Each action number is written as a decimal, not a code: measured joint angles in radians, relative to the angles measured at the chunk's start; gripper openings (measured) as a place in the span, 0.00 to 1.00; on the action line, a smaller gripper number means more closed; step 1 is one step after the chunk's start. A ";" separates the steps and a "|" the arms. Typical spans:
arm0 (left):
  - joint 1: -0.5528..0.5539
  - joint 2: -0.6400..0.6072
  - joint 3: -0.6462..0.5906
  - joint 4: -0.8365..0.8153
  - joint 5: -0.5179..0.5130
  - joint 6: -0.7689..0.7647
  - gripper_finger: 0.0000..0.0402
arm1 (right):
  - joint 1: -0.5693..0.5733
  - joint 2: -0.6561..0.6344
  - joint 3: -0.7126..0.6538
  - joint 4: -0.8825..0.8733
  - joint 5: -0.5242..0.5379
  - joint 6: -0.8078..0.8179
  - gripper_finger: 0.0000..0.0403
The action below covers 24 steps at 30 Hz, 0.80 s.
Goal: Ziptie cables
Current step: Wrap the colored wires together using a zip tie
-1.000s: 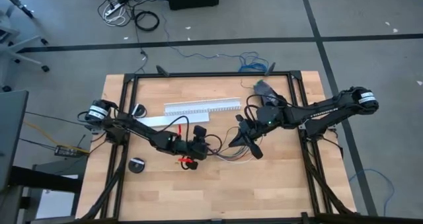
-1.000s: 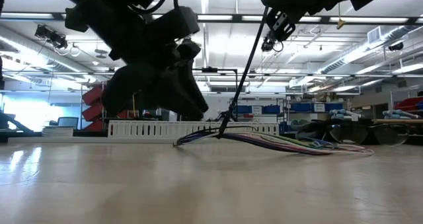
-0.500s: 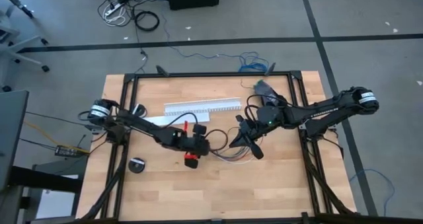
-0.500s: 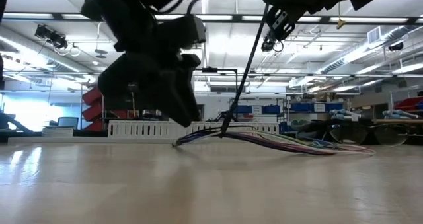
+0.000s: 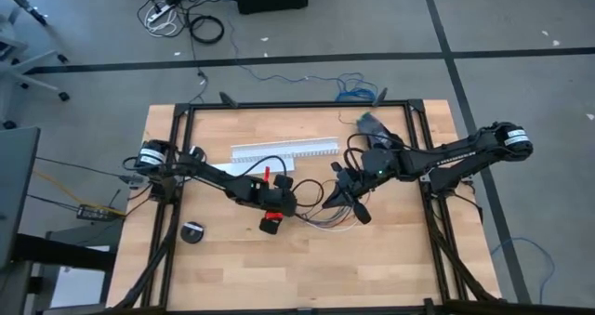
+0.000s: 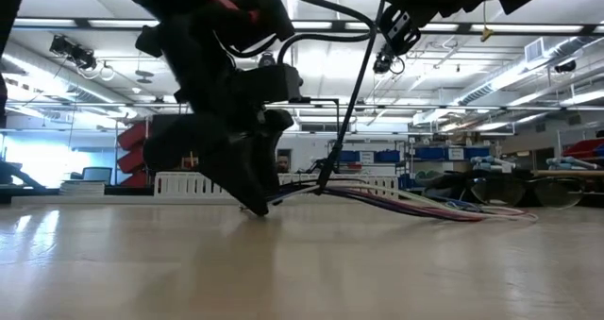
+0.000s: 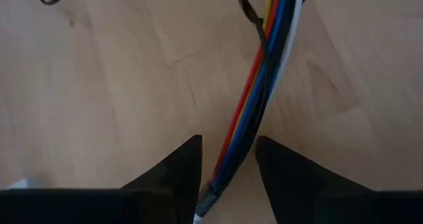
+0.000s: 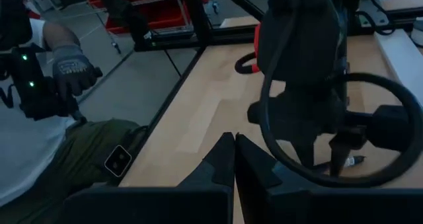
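Note:
The cables (image 5: 321, 217) lie on the table as a bunch of thin coloured wires (image 6: 406, 203). My left gripper (image 7: 228, 168) is open and tipped steeply down over the bundle's left end (image 6: 257, 205). One finger stands on each side of the wires (image 7: 264, 72), with a gap on both sides. The ziptie (image 6: 349, 103) is a thin black strip that slants down from my right gripper (image 6: 385, 23) to the bundle. My right gripper (image 8: 234, 154) is shut, raised above the table right of the bundle (image 5: 337, 196). My right gripper pinches the ziptie's upper end (image 6: 380, 29) between its shut fingers, well above the table. The strip runs straight and slanting down from the fingers to the cables, where its lower end (image 6: 321, 183) meets the bundle.
A long white slotted channel (image 5: 284, 151) lies toward the far edge, with a flat white strip (image 5: 221, 169) beside it. A small black round part (image 5: 192, 231) sits near the left rail. A person's gloved hand (image 8: 66, 69) shows beyond the table.
My left gripper has gone toward the table's right edge and down, tipping more steeply. Its fingertips have come from above the table down around the bundle's left end. The cables and ziptie have stayed in place.

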 joint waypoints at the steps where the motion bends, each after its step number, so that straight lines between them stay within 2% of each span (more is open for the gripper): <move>1: 0.000 0.000 0.000 0.000 0.001 0.001 0.30 | -0.002 0.000 0.000 -0.004 0.000 0.000 0.00; 8: 0.000 0.002 0.000 -0.002 -0.025 0.005 0.03 | -0.003 0.000 0.000 -0.002 0.000 0.000 0.00; 24: 0.000 -0.002 0.003 -0.124 -0.063 -0.059 0.01 | -0.003 0.000 0.000 -0.123 0.037 0.035 0.00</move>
